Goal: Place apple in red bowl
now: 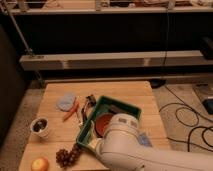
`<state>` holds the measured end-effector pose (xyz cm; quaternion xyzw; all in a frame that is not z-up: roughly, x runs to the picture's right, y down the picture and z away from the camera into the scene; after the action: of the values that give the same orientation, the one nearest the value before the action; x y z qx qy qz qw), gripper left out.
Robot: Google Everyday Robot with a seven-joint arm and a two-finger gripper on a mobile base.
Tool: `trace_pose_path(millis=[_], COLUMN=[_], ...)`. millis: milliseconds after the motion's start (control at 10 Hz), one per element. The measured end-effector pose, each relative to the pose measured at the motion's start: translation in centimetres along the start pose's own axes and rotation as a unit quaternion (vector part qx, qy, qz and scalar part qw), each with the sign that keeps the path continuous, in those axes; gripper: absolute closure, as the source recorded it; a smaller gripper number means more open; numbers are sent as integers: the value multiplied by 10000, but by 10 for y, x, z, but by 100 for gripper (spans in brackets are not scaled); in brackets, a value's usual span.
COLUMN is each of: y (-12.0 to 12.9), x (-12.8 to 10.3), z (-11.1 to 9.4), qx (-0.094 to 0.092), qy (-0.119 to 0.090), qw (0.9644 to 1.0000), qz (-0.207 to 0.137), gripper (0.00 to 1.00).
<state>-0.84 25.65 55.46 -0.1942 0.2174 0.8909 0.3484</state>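
The apple [40,163], small and yellow-orange, lies at the near left corner of the wooden table [125,90]. The red bowl [103,122] sits inside a green tray [120,104] at the table's middle, and only its far left part shows. My white arm [125,145] rises from the bottom edge and covers the bowl's near right side and the tray's near end. My gripper is partly hidden behind this arm. The apple lies well to the left of the arm, untouched.
A dark bunch of grapes [67,156] lies just right of the apple. A white cup [41,126] stands at the left edge. A carrot [70,111], a pale blue object [65,101] and a dark tool [89,106] lie left of the tray. Cables [190,115] run over the floor at right.
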Motion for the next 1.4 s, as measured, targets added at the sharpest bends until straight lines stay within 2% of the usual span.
trace_pose_path(millis=[700,800,900,1000,1200,1300,1400], y=[0,0,3,9,18,26,33], x=[-2,-4,-15,-22,-38,-47,-55], z=[0,2,3,5,10,14,17], qx=[27,42,34,6,-69,-141,-215], qy=[-9,35,65,107,193,227,228], qw=[10000,9999,9988,9973,9920,9865,9795], qz=[28,141,477,721,1247,1615,1990], gripper=[20,20,20,20,20,20,20])
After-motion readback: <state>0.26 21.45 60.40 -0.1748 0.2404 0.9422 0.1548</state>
